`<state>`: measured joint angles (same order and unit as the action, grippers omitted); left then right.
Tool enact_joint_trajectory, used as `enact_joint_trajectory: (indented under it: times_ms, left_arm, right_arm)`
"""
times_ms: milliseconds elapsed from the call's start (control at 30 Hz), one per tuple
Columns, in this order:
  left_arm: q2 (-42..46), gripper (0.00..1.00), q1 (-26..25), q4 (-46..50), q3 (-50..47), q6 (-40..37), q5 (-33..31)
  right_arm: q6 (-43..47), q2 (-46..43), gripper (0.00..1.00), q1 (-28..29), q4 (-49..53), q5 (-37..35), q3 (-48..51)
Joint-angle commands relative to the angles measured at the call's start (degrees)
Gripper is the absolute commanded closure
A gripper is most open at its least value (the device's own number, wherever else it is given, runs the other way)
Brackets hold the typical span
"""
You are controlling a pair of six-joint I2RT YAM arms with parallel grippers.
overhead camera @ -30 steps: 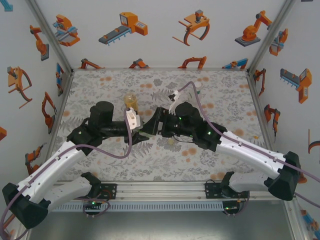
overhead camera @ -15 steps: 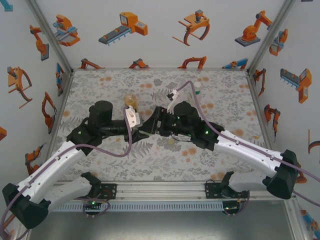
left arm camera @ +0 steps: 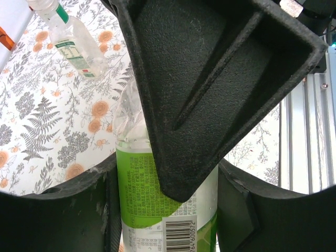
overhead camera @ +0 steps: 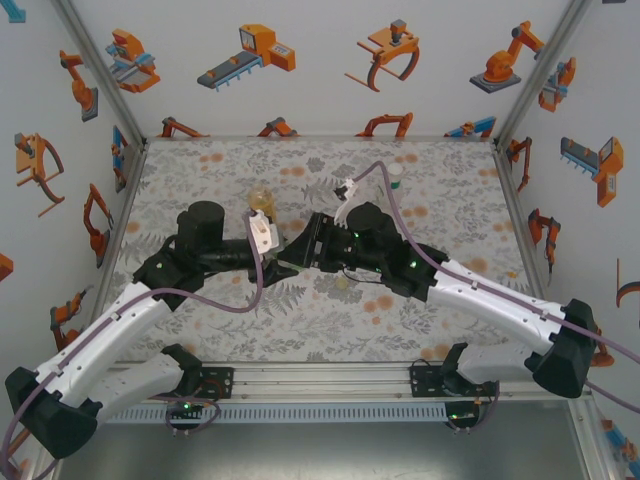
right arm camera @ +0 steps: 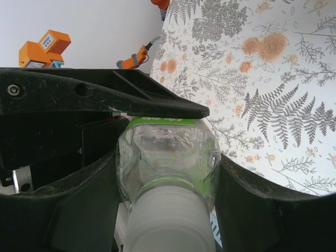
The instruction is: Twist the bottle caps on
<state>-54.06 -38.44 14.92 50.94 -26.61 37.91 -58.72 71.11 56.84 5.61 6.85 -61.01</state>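
1. Right now the cap, white and ribbed, sits on the neck of the green-labelled bottle, which is held sideways above the middle of the table.
2. My right gripper brackets the bottle's upper body with a finger on each side. Its jaws have been drawing in over the last second. The right wrist view shows them pressed against the bottle's sides.
3. My left gripper is still around the bottle's labelled body. One of my right fingers crosses in front of it in the left wrist view.
4. From above, my right wrist has edged slightly left, while my left arm has stayed put.
5. I judge this to be a handover: my right gripper has taken hold of the bottle and my left is starting to open.
6. Farther off, another clear bottle stands on the floral cloth, well apart.
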Motion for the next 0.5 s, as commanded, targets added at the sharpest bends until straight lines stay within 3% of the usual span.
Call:
enact_joint_trajectory:
  times_ms: [0,467]
  left_arm:
    - [1.41,0.45,0.65,-2.60,-0.21,1.44,2.53]
    - [2.18,0.38,1.12,-2.70,-0.32,1.38,2.72]
  right_arm:
    - [3.68,1.12,0.48,0.27,3.86,-2.03,-1.46]
    - [12.77,3.83,0.52,-4.97,14.07,-2.19,-3.13]
